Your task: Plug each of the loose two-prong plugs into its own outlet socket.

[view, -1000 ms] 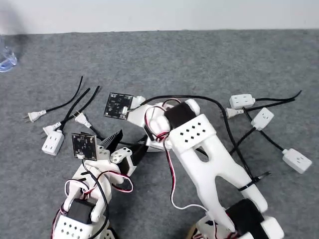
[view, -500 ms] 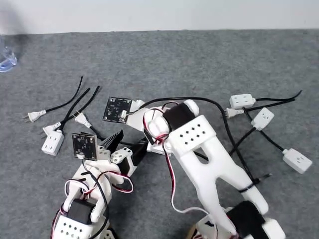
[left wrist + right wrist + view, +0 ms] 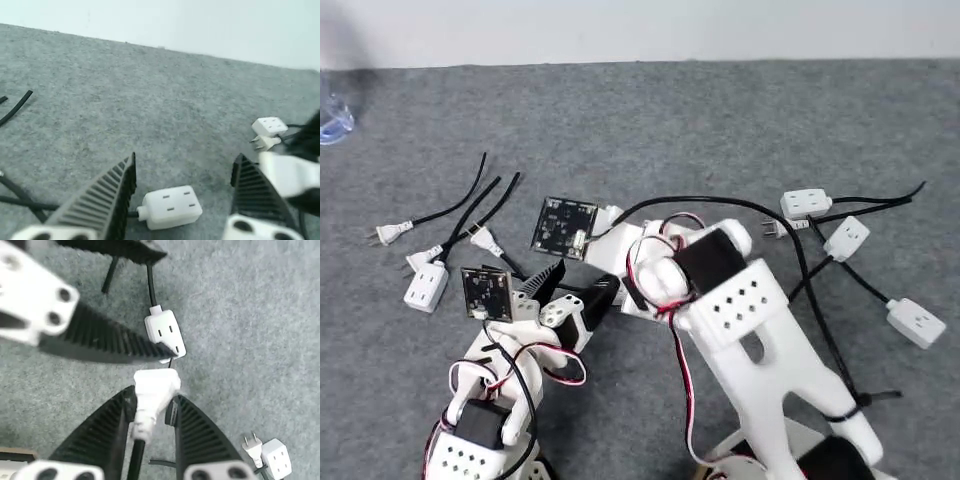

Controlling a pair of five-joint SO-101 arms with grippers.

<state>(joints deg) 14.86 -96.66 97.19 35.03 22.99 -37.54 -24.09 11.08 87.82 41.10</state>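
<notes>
**Lower left of the high view.** The left arm [image 3: 485, 420] rises from the bottom edge. The left gripper [image 3: 185, 167] is spread wide. A white outlet socket [image 3: 170, 206] lies flat on the grey carpet [image 3: 670, 120] between its two black ribbed fingers [image 3: 107, 197].

**Lower right.** The right arm [image 3: 760, 340] extends toward frame centre. The right gripper [image 3: 152, 399] pinches a white two-prong plug [image 3: 152, 387] by its body. The plug's black cord [image 3: 135, 460] trails back between the fingers. The plug's front end is up in the air, clear of the socket.

**Middle left.** A second socket [image 3: 425, 290] lies with an angled plug [image 3: 418, 262] just beside it. Near these are a leftmost plug [image 3: 385, 235] and an inner plug [image 3: 485, 240], each on a short black cord.

**Middle right.** An upper socket [image 3: 807, 203], a middle socket [image 3: 847, 238] and an edge socket [image 3: 917, 322] lie among crossing black cords. A small plug [image 3: 775, 228] lies just beside the upper socket.

**Top.** A white wall [image 3: 640, 30] borders the carpet. A clear object [image 3: 332, 118] sits at the upper-left edge.
</notes>
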